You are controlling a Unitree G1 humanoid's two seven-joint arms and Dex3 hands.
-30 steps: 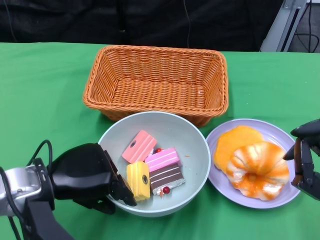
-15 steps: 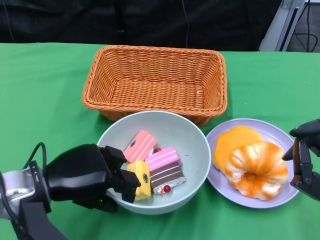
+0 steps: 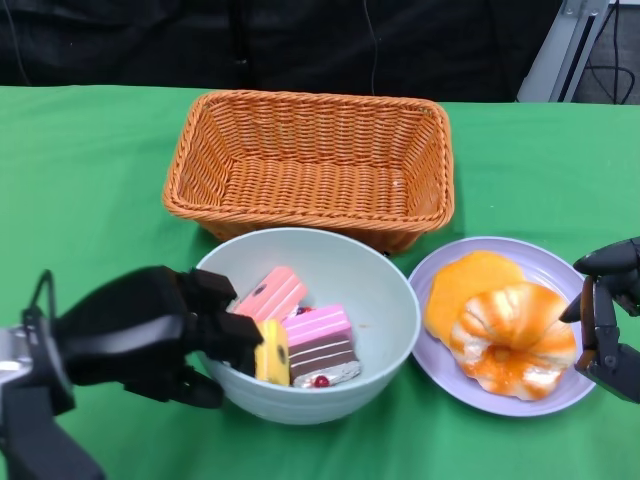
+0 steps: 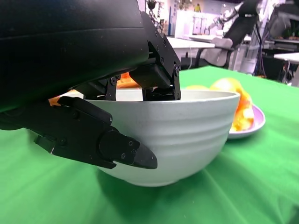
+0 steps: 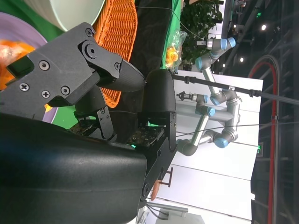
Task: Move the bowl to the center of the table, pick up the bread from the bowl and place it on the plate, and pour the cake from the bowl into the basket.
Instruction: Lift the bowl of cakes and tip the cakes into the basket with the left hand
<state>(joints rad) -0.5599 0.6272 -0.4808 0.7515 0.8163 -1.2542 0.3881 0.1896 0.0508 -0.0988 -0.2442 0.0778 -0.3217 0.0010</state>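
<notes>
Task status, judged from the layout: the bread (image 3: 515,340) lies on the plate (image 3: 560,400), so that step appears complete. The bowl (image 3: 385,300) sits between basket (image 3: 310,155) and plate; the cake (image 3: 320,345) is inside it, so pouring is not yet done.

The left hand (image 3: 150,330) grips the bowl's near rim, fingers over the lip, thumb under the wall. The left wrist view confirms this clamp (image 4: 117,149); the head view also shows the thumb.

The right hand (image 3: 605,320) hovers just beside the plate, fingers closed, holding nothing.
</notes>
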